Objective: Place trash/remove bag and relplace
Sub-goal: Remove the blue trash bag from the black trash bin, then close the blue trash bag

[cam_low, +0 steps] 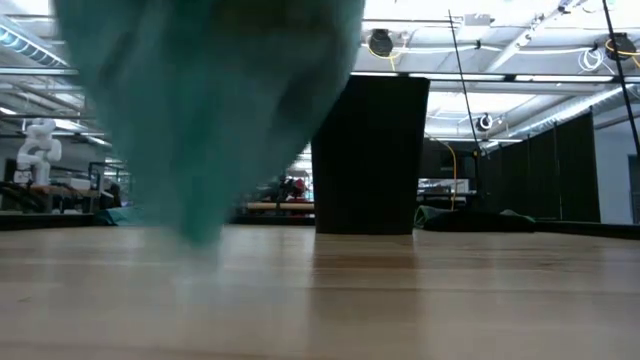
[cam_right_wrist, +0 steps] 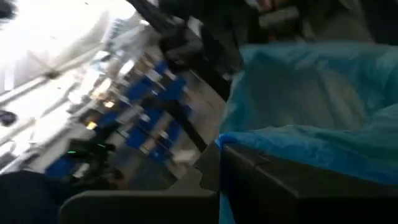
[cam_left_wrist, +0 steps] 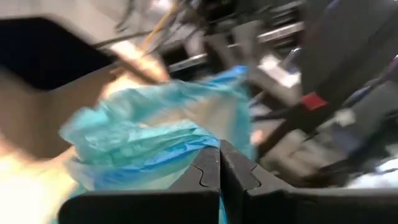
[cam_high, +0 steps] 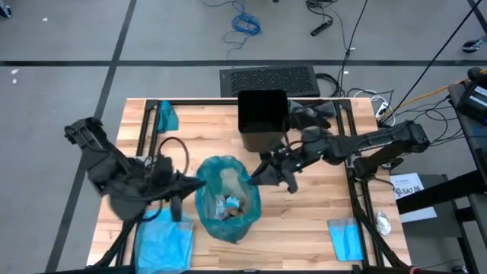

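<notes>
Teal bin liner (cam_high: 227,199) | mid-table, near front edge, trash (cam_high: 228,205) inside | rim pinched by left gripper (cam_high: 192,183) and right gripper (cam_high: 255,176), stretched open, clear of black bin (cam_high: 262,118).

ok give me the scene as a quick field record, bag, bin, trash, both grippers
bag: teal-green bag, out of the bin, open mouth up, held between both grippers
trash: scraps visible inside the bag
bin: black bin, upright behind the bag, no liner visible
left gripper: left gripper shut on the bag's left rim
right gripper: right gripper shut on the bag's right rim
spare plastic: pale blue bags on the table's near edge
</notes>
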Motion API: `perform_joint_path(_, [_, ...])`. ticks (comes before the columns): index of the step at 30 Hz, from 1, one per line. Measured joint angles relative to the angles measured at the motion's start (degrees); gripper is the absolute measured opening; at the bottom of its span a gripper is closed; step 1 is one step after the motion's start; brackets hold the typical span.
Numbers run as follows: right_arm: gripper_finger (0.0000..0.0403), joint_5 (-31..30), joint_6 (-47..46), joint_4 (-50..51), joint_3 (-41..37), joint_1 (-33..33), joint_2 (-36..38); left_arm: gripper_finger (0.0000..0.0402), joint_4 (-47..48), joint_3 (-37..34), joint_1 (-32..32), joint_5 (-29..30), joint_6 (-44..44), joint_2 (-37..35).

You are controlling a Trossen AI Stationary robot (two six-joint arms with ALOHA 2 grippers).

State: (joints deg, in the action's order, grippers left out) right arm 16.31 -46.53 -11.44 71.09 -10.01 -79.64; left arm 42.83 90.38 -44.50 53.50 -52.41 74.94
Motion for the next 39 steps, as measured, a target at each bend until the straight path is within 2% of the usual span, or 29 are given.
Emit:
perform_joint_path(2, [0.0000, -0.8, -0.8, -0.9, -2.8, 0.5, -0.1, 0.0000, 7.9, -0.4, 1.2, -0.6, -5.9, 0.2])
perform_joint_path(7, [0.0000, -3.9, -3.9, -3.9, -11.3, 1.1, 0.1, 0.0000, 16.7, -3.5, 2.3, -3.6, -14.9, 0.0])
perform_joint_path(12, [0.0000, -7.8, -11.4, -22.3, -22.1, 1.0, 0.0, 0.0000, 17.6, -6.7, 2.4, -7.0, -18.7, -0.1])
perform_joint_path(15, [0.0009, -9.7, -14.2, -30.4, -26.7, 0.9, 0.1, 0.0000, 17.6, -7.7, 2.6, -7.0, -19.4, -0.1])
perform_joint_path(19, [0.0054, -10.5, -15.5, -37.9, -29.8, 0.8, 0.1, 0.0000, 17.5, -8.8, 3.0, -7.0, -20.7, -0.1])
perform_joint_path(27, [0.0177, -8.2, -15.9, -42.8, -30.1, 0.8, 0.1, 0.0000, 14.1, -10.2, 3.0, -7.3, -20.6, -0.1])
perform_joint_path(30, [0.0199, -7.0, -16.0, -45.0, -30.1, 0.8, 0.2, 0.0000, 14.0, -10.3, 3.0, -7.0, -20.3, -0.1])
perform_joint_path(34, [0.0182, -7.0, -16.5, -45.6, -30.1, 0.7, 0.1, 0.0000, 13.9, -10.3, 3.0, -6.8, -20.2, -0.1])
perform_joint_path(37, [0.0132, -7.0, -16.4, -45.9, -30.1, 0.5, 0.1, 0.0000, 13.7, -10.2, 3.0, -6.8, -20.2, -0.1])
perform_joint_path(39, [0.0082, -7.0, -16.4, -45.7, -30.1, 0.5, 0.1, 0.0000, 13.6, -10.2, 3.0, -6.7, -20.1, -0.1])
